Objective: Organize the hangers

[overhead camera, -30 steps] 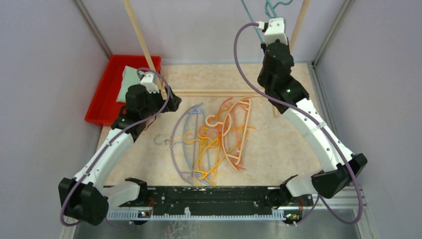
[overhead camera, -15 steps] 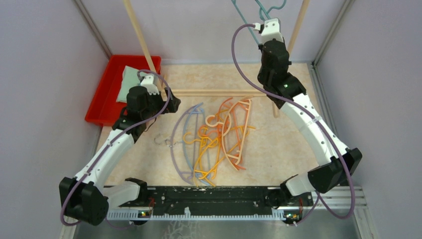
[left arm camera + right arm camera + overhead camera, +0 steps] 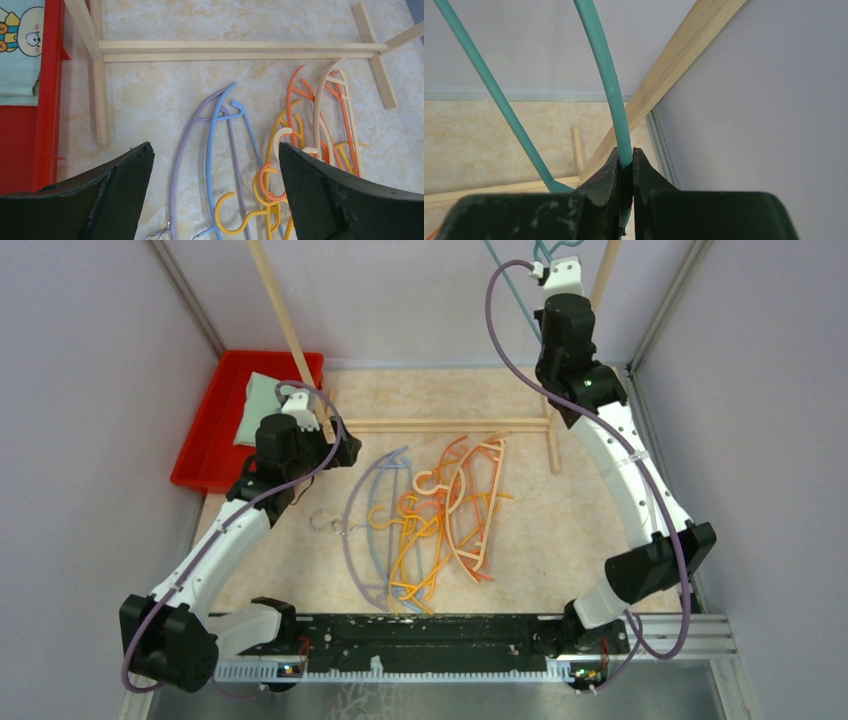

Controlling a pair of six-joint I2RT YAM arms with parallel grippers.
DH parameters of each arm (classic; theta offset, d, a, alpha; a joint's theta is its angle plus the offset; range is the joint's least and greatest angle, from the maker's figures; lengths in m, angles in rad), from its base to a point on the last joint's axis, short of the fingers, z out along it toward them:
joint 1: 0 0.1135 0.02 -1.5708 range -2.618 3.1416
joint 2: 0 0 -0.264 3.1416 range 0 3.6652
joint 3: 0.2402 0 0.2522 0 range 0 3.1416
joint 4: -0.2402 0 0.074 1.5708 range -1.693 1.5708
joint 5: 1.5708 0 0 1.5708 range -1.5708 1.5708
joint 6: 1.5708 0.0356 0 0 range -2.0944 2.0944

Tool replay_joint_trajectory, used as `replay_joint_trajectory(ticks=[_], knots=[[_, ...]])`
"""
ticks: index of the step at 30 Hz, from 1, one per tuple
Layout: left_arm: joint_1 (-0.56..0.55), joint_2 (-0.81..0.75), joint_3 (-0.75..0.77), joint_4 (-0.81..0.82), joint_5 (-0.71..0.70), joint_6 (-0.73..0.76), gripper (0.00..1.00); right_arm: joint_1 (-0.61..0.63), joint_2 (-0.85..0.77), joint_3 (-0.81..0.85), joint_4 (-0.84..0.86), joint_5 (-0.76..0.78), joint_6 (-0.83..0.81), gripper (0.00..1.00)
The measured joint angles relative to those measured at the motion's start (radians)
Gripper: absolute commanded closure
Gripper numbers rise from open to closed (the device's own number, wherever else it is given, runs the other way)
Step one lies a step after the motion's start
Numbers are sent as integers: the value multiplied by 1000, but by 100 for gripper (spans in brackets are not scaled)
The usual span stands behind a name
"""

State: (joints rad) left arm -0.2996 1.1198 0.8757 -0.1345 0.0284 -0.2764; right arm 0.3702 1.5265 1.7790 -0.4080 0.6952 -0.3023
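Right wrist view first: we've got the right claw point(image 3: 625, 165) pinched tight on a teal hanger point(image 3: 610, 85). One curved arm of it comes straight up from between the fingers, and its other thin bar slants off to the left. A pale wooden post point(image 3: 664, 85) of the rack crosses just behind it. In the top external view that arm is stretched up high toward the far right corner, so the teal one is in the air, well apart from the others.

The other hangers point(image 3: 430, 520) lie in a loose heap in the middle of the counter point(image 3: 570, 530), just in front of the rack's base rail point(image 3: 235, 47). The lavender hanger point(image 3: 175, 165) and the light blue hanger point(image 3: 210, 150) overlap on the left side. The yellow hanger point(image 3: 232, 231), orange hanger point(image 3: 290, 95) and peach hanger point(image 3: 316, 110) are tangled together on the right.

The left claw point(image 3: 215, 150) is spread wide with nothing in it, hovering above the left part of the heap. We also see a red tray point(image 3: 205, 455) with a folded cloth point(image 3: 258, 405) at the far left of the counter.
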Motion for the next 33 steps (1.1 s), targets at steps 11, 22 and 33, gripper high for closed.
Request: replay_joint_trajectory(ticks=[11, 22, 33], knots=[[0, -11, -7, -8, -14, -11, 1, -87, 32, 56, -113, -108, 127, 99], [0, -21, -16, -14, -18, -11, 1, -171, 25, 56, -139, -144, 178, 78], [0, -22, -26, -16, -18, -11, 1, -177, -40, 11, -161, -158, 229, 33]])
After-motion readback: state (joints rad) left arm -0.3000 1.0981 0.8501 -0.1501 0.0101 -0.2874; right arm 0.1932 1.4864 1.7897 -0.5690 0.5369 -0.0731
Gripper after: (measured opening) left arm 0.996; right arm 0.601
